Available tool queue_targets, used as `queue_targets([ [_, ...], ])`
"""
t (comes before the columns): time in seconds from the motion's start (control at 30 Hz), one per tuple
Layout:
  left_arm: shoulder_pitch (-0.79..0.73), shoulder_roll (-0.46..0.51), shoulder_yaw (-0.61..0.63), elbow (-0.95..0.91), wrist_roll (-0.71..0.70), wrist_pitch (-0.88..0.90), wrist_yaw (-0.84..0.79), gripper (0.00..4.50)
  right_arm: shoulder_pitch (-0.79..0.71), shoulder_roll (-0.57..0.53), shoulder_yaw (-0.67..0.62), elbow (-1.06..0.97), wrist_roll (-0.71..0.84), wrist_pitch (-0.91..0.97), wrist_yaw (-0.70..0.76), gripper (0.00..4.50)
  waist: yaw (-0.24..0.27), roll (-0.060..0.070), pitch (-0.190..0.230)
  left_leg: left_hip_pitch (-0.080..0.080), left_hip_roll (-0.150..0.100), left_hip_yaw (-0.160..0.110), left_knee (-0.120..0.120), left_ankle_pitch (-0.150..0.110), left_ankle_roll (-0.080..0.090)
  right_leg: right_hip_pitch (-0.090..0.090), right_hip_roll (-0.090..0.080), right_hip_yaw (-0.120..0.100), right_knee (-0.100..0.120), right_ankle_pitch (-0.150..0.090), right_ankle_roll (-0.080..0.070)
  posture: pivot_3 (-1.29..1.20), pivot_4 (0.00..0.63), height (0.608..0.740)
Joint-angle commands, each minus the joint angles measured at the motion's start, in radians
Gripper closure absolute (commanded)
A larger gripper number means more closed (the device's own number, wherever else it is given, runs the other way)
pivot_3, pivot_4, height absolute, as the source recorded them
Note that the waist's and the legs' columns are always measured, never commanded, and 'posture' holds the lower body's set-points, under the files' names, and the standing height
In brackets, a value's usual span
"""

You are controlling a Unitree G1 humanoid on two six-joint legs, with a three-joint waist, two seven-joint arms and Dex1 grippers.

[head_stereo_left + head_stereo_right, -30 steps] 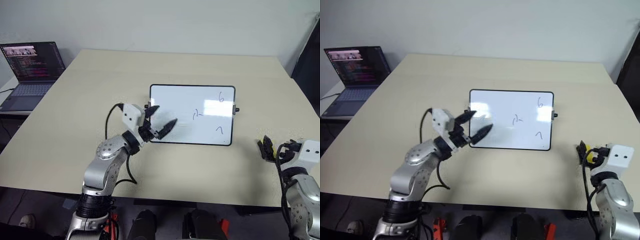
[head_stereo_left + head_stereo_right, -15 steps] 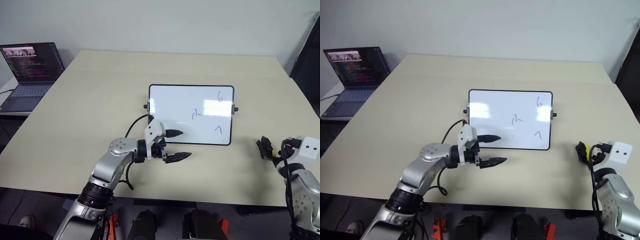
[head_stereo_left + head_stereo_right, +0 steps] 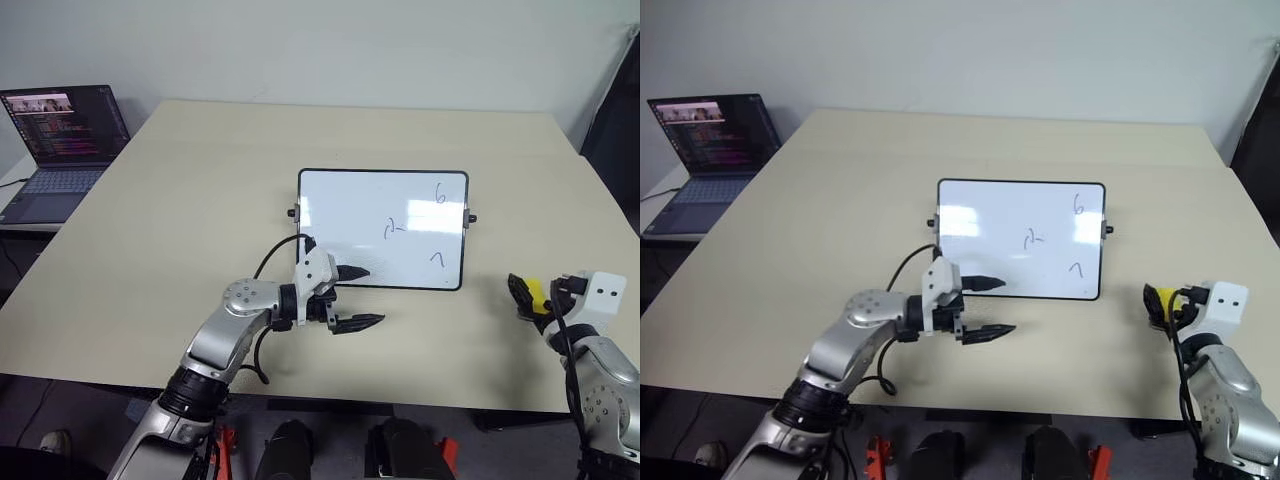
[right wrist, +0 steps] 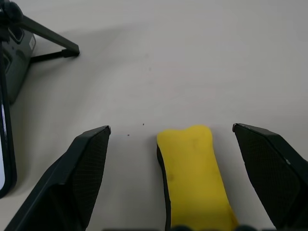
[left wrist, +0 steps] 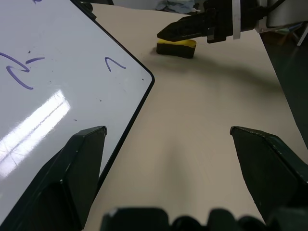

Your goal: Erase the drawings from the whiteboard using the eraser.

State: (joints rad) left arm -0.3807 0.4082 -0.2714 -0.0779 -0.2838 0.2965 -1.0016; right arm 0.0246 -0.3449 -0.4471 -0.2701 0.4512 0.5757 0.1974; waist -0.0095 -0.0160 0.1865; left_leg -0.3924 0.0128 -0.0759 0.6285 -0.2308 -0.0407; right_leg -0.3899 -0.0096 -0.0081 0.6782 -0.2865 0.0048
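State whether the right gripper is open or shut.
Open: the right gripper fingers stand wide apart either side of the eraser, not touching it.

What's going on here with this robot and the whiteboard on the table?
The robot is getting ready to wipe the whiteboard. Its right pincer is open, with the yellow eraser lying on the table between its fingers, not yet gripped. The left pincer is open at the board's near edge, one finger over the board and one over the table. The drawings, three small marks on the board's right half, are still there, so no erasing has happened.
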Motion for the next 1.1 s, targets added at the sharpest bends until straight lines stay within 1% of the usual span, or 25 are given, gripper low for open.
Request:
queue_targets([
  [0.03, 0.004, 0.004, 0.010, -0.055, 0.001, -0.013, 0.013, 0.00, -0.003, -0.024, -0.002, -0.001, -0.005, -0.013, 0.015, 0.03, 0.000, 0.000, 0.000, 0.000, 0.000, 0.000, 0.000, 0.000, 0.000, 0.000, 0.000, 0.000, 0.000, 0.000, 0.000, 0.00, 0.150, 0.740],
  [0.37, 0.015, 0.008, 0.011, -0.075, 0.004, -0.006, 0.023, 0.00, -0.011, -0.039, 0.004, 0.029, -0.006, -0.004, 0.022, 0.03, 0.000, 0.000, 0.000, 0.000, 0.000, 0.000, 0.000, 0.000, 0.000, 0.000, 0.000, 0.000, 0.000, 0.000, 0.000, 0.00, 0.150, 0.740],
  [1.03, 0.012, 0.021, 0.018, -0.078, 0.000, -0.003, 0.030, 0.00, -0.028, -0.036, 0.013, 0.070, -0.016, -0.017, -0.003, 0.03, 0.000, 0.000, 0.000, 0.000, 0.000, 0.000, 0.000, 0.000, 0.000, 0.000, 0.000, 0.000, 0.000, 0.000, 0.000, 0.00, 0.150, 0.740],
  [1.1, 0.009, 0.021, 0.019, -0.075, 0.001, -0.005, 0.030, 0.00, -0.032, -0.035, 0.012, 0.073, -0.021, -0.025, -0.006, 0.41, 0.000, 0.000, 0.000, 0.000, 0.000, 0.000, 0.000, 0.000, 0.000, 0.000, 0.000, 0.000, 0.000, 0.000, 0.000, 0.00, 0.150, 0.740],
])
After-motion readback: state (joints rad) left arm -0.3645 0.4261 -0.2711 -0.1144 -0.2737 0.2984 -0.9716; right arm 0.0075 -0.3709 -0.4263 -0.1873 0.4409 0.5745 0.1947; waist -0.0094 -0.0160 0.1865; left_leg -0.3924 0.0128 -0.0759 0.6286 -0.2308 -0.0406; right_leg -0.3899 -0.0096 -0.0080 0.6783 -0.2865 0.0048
